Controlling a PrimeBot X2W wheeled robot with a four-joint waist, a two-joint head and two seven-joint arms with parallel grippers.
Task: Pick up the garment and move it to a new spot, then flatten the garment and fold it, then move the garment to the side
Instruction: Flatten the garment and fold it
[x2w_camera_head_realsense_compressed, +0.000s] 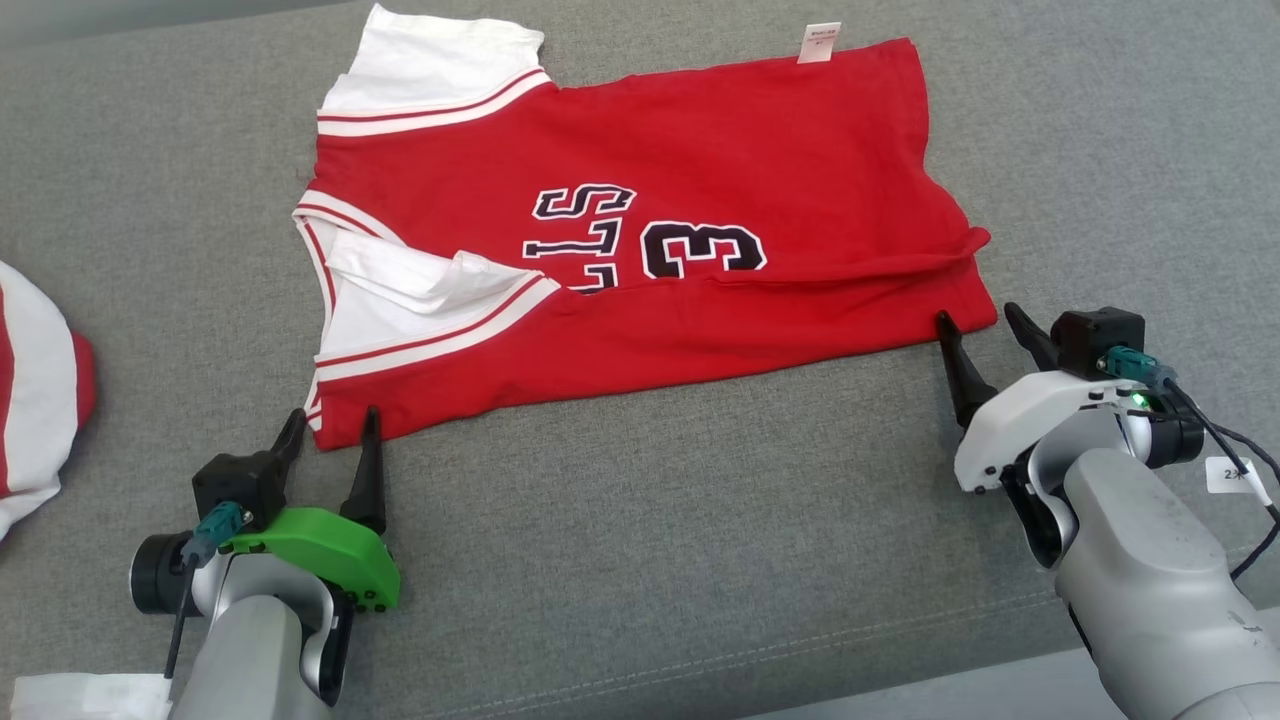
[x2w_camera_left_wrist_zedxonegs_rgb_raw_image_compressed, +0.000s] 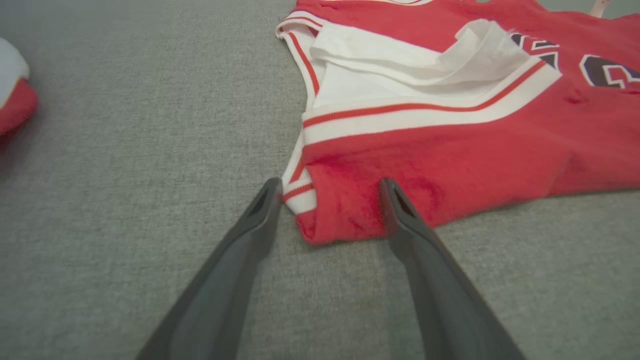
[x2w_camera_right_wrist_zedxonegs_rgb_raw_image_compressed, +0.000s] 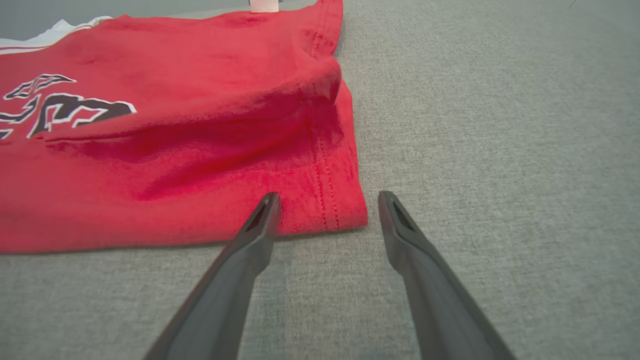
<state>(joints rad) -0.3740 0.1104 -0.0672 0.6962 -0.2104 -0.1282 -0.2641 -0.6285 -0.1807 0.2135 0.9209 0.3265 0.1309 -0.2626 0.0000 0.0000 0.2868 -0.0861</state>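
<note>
The garment (x2w_camera_head_realsense_compressed: 640, 250) is a red jersey with white striped trim and dark lettering, lying spread sideways on the grey fabric surface (x2w_camera_head_realsense_compressed: 650, 560), collar to the left. My left gripper (x2w_camera_head_realsense_compressed: 332, 428) stands open at the garment's near left corner (x2w_camera_left_wrist_zedxonegs_rgb_raw_image_compressed: 330, 215), one finger at each side of that corner. My right gripper (x2w_camera_head_realsense_compressed: 975, 325) is open at the near right hem corner (x2w_camera_right_wrist_zedxonegs_rgb_raw_image_compressed: 340, 210); its left fingertip (x2w_camera_right_wrist_zedxonegs_rgb_raw_image_compressed: 267, 205) overlaps the hem edge, and its right fingertip (x2w_camera_right_wrist_zedxonegs_rgb_raw_image_compressed: 390, 205) lies over bare surface. Nothing is gripped.
Another red and white cloth item (x2w_camera_head_realsense_compressed: 35, 400) lies at the far left edge, also seen in the left wrist view (x2w_camera_left_wrist_zedxonegs_rgb_raw_image_compressed: 15, 95). A white label (x2w_camera_head_realsense_compressed: 818, 42) sticks out at the garment's far edge. The surface's front seam (x2w_camera_head_realsense_compressed: 700, 665) runs below the arms.
</note>
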